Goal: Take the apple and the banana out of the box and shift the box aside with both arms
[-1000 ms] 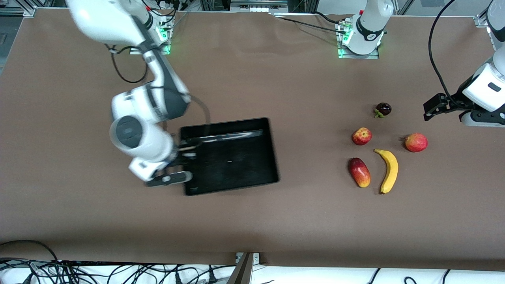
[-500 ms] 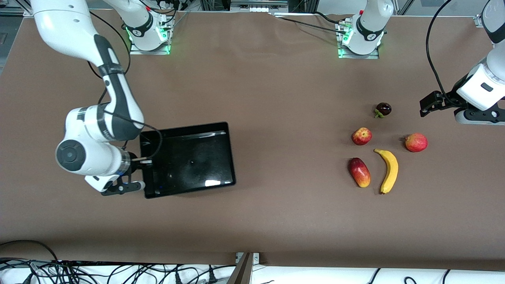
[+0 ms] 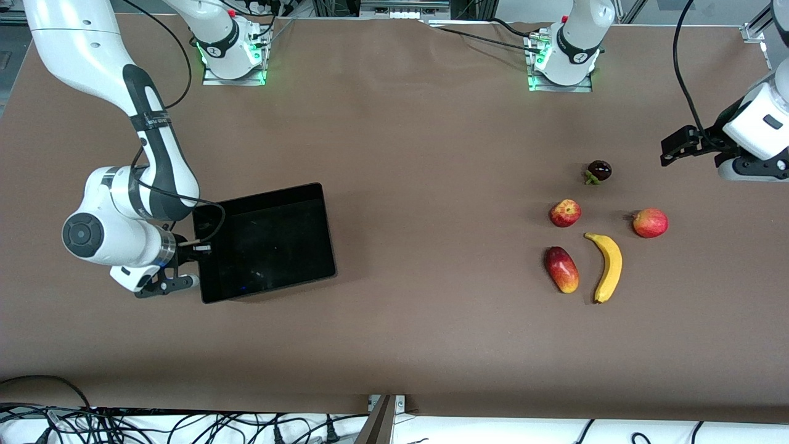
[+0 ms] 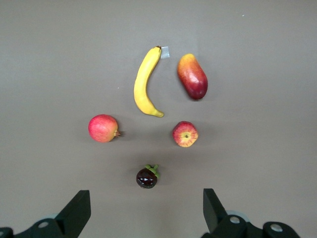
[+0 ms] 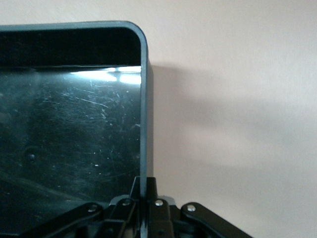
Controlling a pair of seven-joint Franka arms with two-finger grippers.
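Note:
The black tray (image 3: 266, 242) is toward the right arm's end of the table. My right gripper (image 3: 196, 246) is shut on its end wall; the wrist view shows both fingers clamped on the wall (image 5: 144, 124). The yellow banana (image 3: 608, 266) and the small red apple (image 3: 564, 213) lie toward the left arm's end, and show in the left wrist view as banana (image 4: 145, 82) and apple (image 4: 185, 134). My left gripper (image 3: 669, 152) is open and empty, up in the air beside the fruits at the table's end.
A red-yellow mango-like fruit (image 3: 561, 269) lies beside the banana. A round red fruit with a nub (image 3: 650, 222) and a dark purple mangosteen (image 3: 598, 171) lie by the apple. Both arm bases (image 3: 562, 58) stand along the farthest table edge.
My right gripper has carried the tray a long way toward the right arm's end of the table. The left gripper shifted slightly. The fruits have not moved.

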